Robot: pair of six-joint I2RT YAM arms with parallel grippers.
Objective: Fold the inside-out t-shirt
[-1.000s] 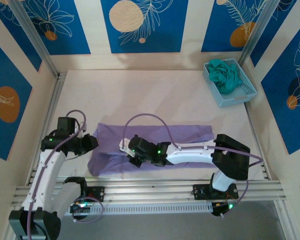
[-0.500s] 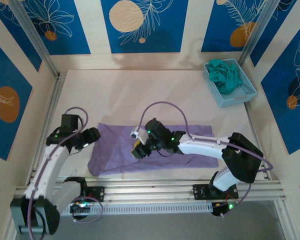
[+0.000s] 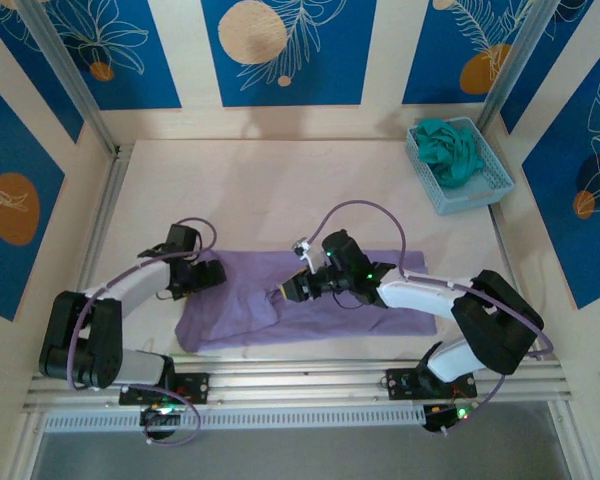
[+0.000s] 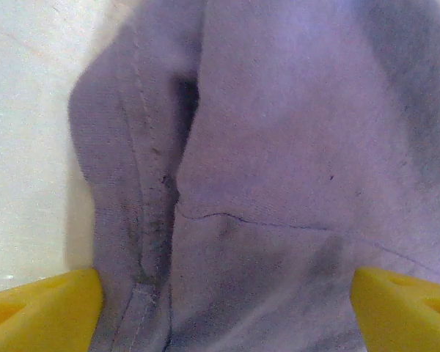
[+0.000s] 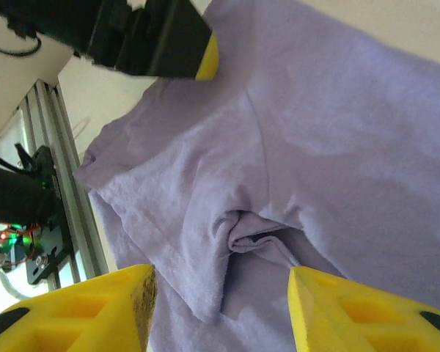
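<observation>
The pale desk [image 3: 280,190] is boxed in by blue-and-cream wall panels. The t-shirt [image 3: 230,310] lies on its near half as a long lavender band, running left to right just beyond the metal rail [image 3: 300,380].

The left hand [image 3: 212,275] sits at the shirt's left end. Its yellow fingers [image 4: 44,308] are spread wide with a stitched seam [image 4: 143,191] between them, gripping nothing. It looks placed there to take that edge.

The right hand [image 3: 290,290] hovers over the middle of the band, also open and empty. Just ahead of its fingers [image 5: 95,308] is a small bunched pucker [image 5: 253,238] of cloth, probably where it means to pinch for the next fold.

A light blue basket [image 3: 480,195] holding a teal garment [image 3: 450,150] stands in the far right corner, well apart from the shirt. The two hands are near each other, so they could crowd one another if both close in.
</observation>
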